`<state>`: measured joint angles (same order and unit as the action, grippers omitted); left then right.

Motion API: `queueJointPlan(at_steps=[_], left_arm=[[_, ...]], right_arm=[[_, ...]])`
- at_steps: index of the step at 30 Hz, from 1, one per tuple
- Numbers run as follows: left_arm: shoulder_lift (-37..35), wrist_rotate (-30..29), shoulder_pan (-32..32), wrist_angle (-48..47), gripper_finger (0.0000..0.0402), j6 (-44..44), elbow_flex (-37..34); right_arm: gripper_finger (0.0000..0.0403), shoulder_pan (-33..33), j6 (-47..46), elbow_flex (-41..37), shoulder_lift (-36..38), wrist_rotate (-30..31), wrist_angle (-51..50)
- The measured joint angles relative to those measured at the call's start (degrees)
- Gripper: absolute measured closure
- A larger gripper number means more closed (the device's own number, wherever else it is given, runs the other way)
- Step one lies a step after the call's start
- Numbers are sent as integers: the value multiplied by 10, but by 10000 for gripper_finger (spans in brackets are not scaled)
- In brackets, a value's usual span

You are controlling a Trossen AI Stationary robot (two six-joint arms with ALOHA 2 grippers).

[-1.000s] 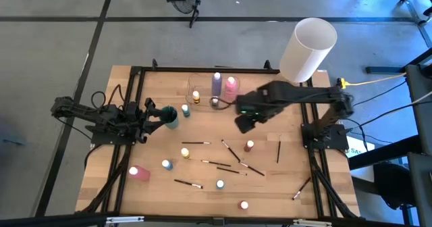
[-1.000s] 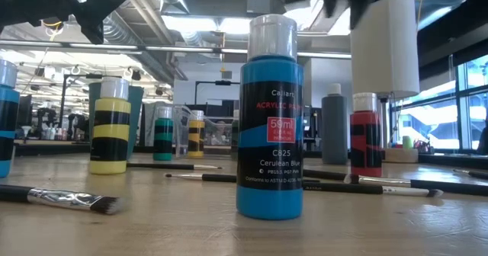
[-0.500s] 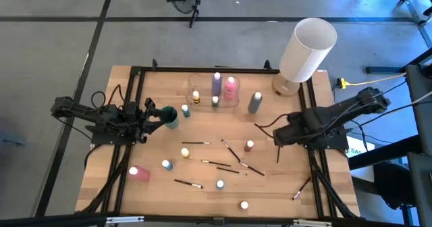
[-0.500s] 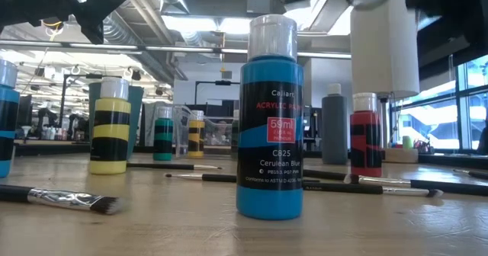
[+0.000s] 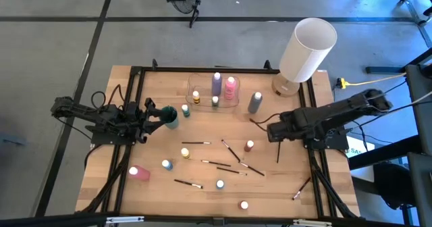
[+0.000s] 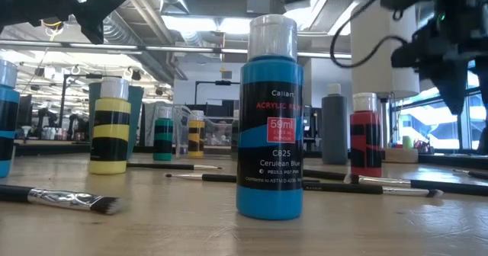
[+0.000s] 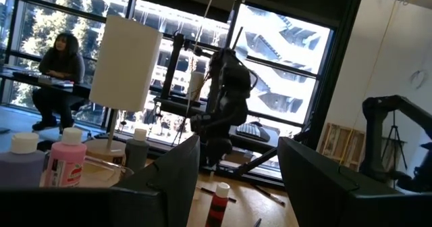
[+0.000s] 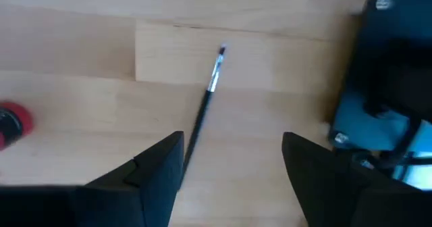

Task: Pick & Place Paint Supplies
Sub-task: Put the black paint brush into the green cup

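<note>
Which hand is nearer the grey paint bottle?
Right. The right hand hangs open just front-right of the grey paint bottle; the left hand, also open, waits far across the table.

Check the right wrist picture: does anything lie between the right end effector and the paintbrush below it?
Nothing visible does. The right end effector is open above bare wood, and the paintbrush lies between its fingers' line of approach. The red bottle sits off to one side.

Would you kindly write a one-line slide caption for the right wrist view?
Right gripper, jaws open, hovers above a dark-handled paintbrush on the wooden table, a red paint bottle off to one side.
</note>
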<state>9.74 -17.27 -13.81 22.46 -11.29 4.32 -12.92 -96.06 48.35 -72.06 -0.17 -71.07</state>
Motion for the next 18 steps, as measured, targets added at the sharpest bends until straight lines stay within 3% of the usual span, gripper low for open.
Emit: queueJointPlan(at_steps=[8, 18], left_arm=[[0, 0, 0, 0, 206, 0, 0], [0, 0, 0, 0, 205, 0, 0]], right_arm=[[149, 81, 83, -108, 28, -22, 171], [149, 123, 82, -173, 28, -21, 203]])
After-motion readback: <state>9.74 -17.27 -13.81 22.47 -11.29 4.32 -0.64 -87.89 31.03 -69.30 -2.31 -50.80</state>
